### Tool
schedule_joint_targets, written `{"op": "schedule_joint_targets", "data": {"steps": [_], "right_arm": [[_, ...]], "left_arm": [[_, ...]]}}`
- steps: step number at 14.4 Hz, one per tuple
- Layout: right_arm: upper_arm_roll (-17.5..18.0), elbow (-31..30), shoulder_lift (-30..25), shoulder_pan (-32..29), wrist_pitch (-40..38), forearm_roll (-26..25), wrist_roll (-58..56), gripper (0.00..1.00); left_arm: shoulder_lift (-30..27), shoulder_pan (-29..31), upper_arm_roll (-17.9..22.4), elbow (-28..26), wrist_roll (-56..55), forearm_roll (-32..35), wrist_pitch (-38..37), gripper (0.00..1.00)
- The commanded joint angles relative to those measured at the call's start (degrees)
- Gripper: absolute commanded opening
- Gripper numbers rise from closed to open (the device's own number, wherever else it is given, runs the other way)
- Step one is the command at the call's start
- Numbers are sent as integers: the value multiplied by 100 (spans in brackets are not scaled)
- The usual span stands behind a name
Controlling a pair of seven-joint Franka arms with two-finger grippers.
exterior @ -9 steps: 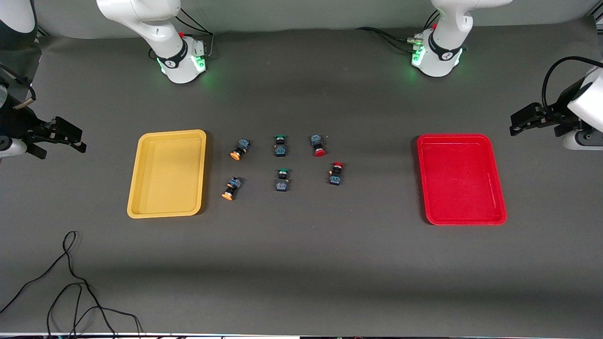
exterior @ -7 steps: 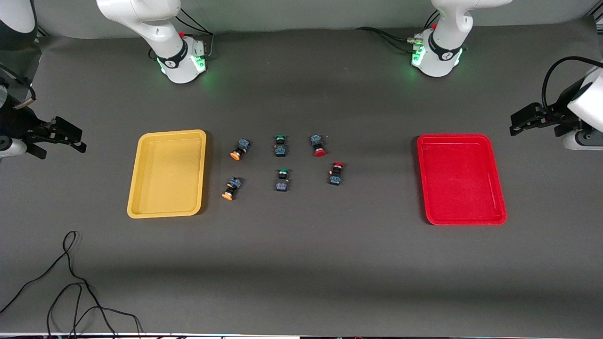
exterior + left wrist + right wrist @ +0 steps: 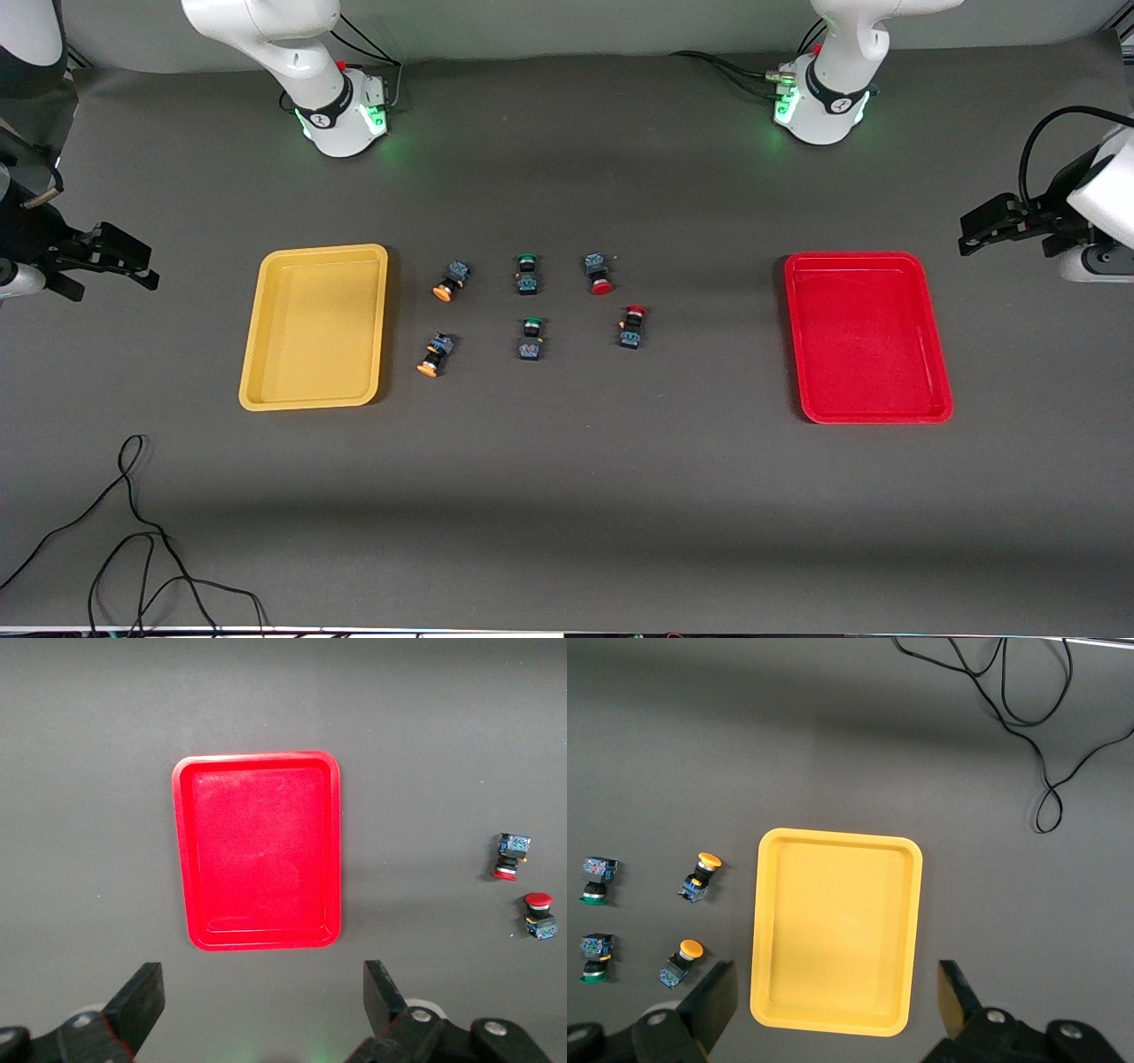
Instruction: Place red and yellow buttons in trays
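Note:
Two yellow buttons (image 3: 450, 281) (image 3: 434, 354) lie beside the empty yellow tray (image 3: 314, 328). Two red buttons (image 3: 598, 273) (image 3: 632, 326) lie nearer the empty red tray (image 3: 868, 337). My right gripper (image 3: 146, 266) is open and empty, high over the table end past the yellow tray. Its wrist view shows the tray (image 3: 837, 930) and yellow buttons (image 3: 700, 875) (image 3: 680, 962) below the gripper (image 3: 835, 1005). My left gripper (image 3: 970, 235) is open and empty, high past the red tray. Its wrist view shows the tray (image 3: 257, 850) and red buttons (image 3: 509, 856) (image 3: 538, 915) below the gripper (image 3: 261, 1005).
Two green-capped switches (image 3: 527, 273) (image 3: 531, 338) lie between the yellow and red buttons. A loose black cable (image 3: 133, 532) lies on the dark mat near the front camera at the right arm's end. It also shows in the right wrist view (image 3: 1045, 744).
My right gripper has drifted very slightly away from the yellow tray. The left arm, buttons and trays have not moved.

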Motion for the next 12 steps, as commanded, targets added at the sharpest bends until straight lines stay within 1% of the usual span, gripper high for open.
{"op": "schedule_joint_targets", "data": {"steps": [1,3,4,6,8,9,10,12], "right_arm": [[46,303,119,26,8,9,-5,100],[55,278,346,35,-27,61,-5,100],[55,277,644,35,-140,87,4,100],[47,269,647,35,-255,97,-599,100],[47,128,594,44,-264,131,-647,100],[38,137,603,35,-273,428,-621,100],[46,119,603,53,-282,665,-446,100],[47,-21,612,262,-282,703,404,100]], "left_arm": [[16,-7,-12,62,-2,84,-23,100],[16,-7,-12,62,-2,84,-23,100],[8,-7,-12,62,-2,84,-23,100],[8,-7,-12,71,-2,84,-14,100],[8,2,-21,114,-2,92,-49,100],[-1,-7,-21,114,-2,92,-58,100],[-1,-16,-21,114,-2,92,-58,100],[8,-7,-21,106,-2,92,-58,100]]}}
